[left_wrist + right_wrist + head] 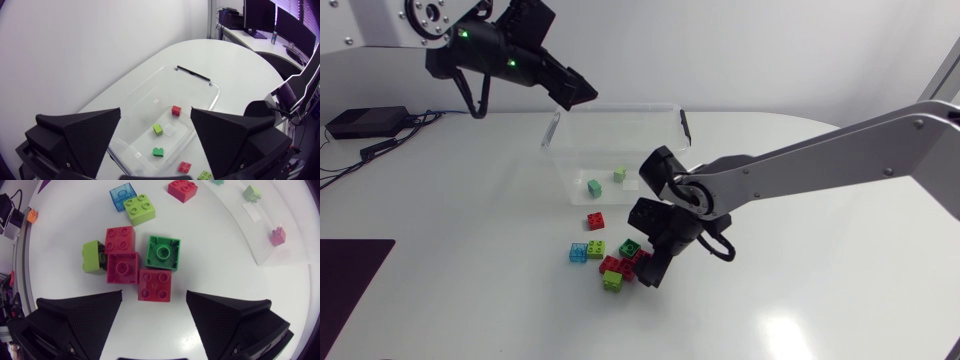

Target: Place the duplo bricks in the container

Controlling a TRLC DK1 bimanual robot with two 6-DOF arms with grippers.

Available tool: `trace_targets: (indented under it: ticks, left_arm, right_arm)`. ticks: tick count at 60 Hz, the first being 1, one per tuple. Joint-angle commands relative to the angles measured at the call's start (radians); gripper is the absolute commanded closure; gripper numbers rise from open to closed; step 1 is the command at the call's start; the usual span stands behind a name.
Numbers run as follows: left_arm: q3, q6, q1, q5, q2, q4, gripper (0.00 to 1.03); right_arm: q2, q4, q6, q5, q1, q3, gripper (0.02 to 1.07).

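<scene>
A clear plastic container (pixel 560 150) stands at the table's back middle. My left gripper (pixel 576 94) hangs open and empty above its back left corner. In the left wrist view the container (pixel 215 93) holds a red brick (pixel 176 110), a light green brick (pixel 158 129) and a green brick (pixel 158 152). In front of it lies a cluster of duplo bricks (pixel 617 262). My right gripper (pixel 651 268) is low over the cluster, open. A red brick (pixel 155 285) lies just ahead of its fingers (pixel 80 315), next to an upturned green brick (pixel 162 252).
More loose bricks lie beyond the cluster: a blue one (pixel 123 195), a lime one (pixel 139 209) and a red one (pixel 182 189) nearer the container. A black box (pixel 365 122) with cables sits at the far left.
</scene>
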Motion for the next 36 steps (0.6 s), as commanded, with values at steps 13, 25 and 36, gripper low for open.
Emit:
trace_targets:
  ticks: [13, 25, 36]
  left_arm:
    - [-0.201, 0.028, 0.003, 0.008, -0.220, -0.024, 0.05]
    - [-0.323, 0.062, 0.026, 0.010, -0.347, -0.044, 0.05]
    - [-0.435, 0.089, 0.055, 0.017, -0.439, -0.046, 0.05]
  right_arm:
    - [0.050, -0.037, -0.042, -0.003, -0.007, 0.049, 0.24]
    - [0.085, -0.059, -0.033, 0.000, -0.009, 0.099, 0.44]
    - [0.105, -0.065, -0.031, 0.003, -0.006, 0.104, 0.69]
